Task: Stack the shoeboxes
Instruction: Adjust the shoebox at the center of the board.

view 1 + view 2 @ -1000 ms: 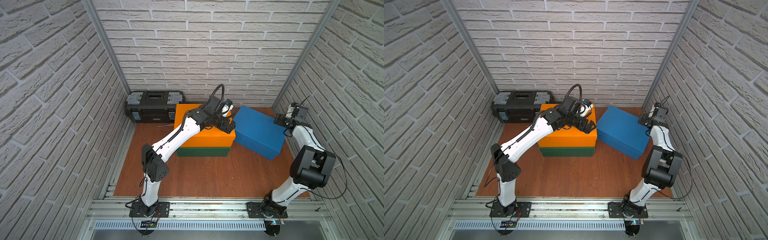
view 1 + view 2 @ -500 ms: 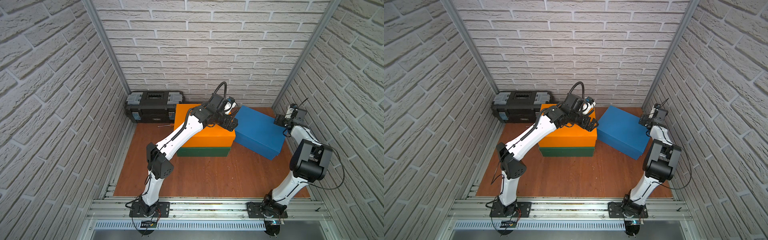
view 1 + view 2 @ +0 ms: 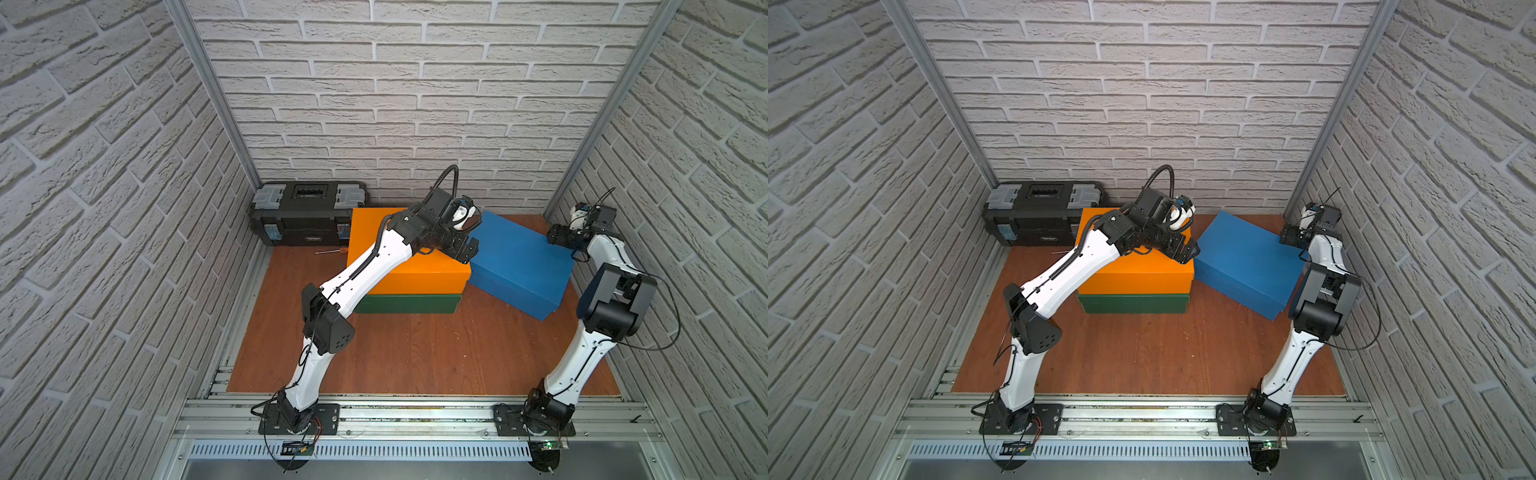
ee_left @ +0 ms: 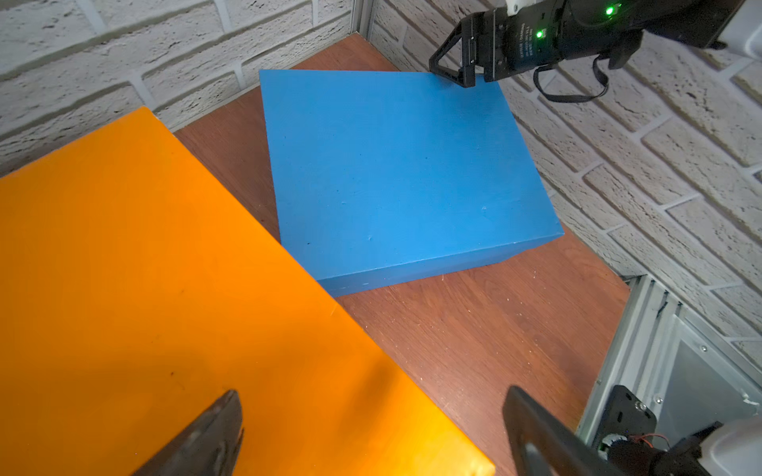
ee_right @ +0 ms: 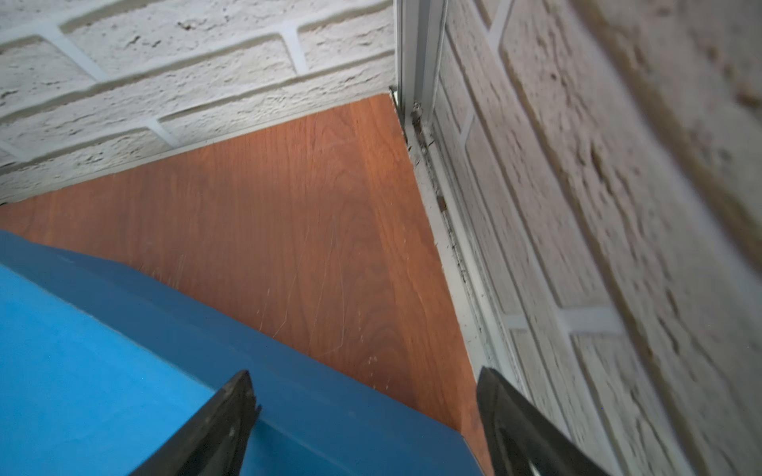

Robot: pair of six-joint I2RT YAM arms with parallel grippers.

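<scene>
In both top views the orange shoebox [image 3: 432,270] [image 3: 1142,272] lies stacked on the dark green shoebox [image 3: 407,304] [image 3: 1133,304]. The blue shoebox [image 3: 519,257] [image 3: 1246,257] rests on the wooden floor just to their right, turned at an angle. My left gripper [image 3: 467,251] [image 4: 371,416] hovers open over the orange shoebox's [image 4: 144,268] right edge, close to the blue shoebox's [image 4: 391,173] near corner, holding nothing. My right gripper [image 3: 557,237] [image 5: 367,395] is open at the blue shoebox's [image 5: 103,371] far right corner, one finger over the lid, the other outside its edge.
A black toolbox [image 3: 309,214] with grey latches stands at the back left, a small screwdriver [image 3: 330,251] on the floor before it. Brick walls close in on three sides; the right wall [image 5: 577,206] is very near my right gripper. A metal rail [image 3: 415,415] runs along the front.
My left gripper has shifted a little rightward toward the blue shoebox. The right arm's elbow has swung back and up, while its gripper stays at the blue shoebox's far corner. No shoebox has moved.
</scene>
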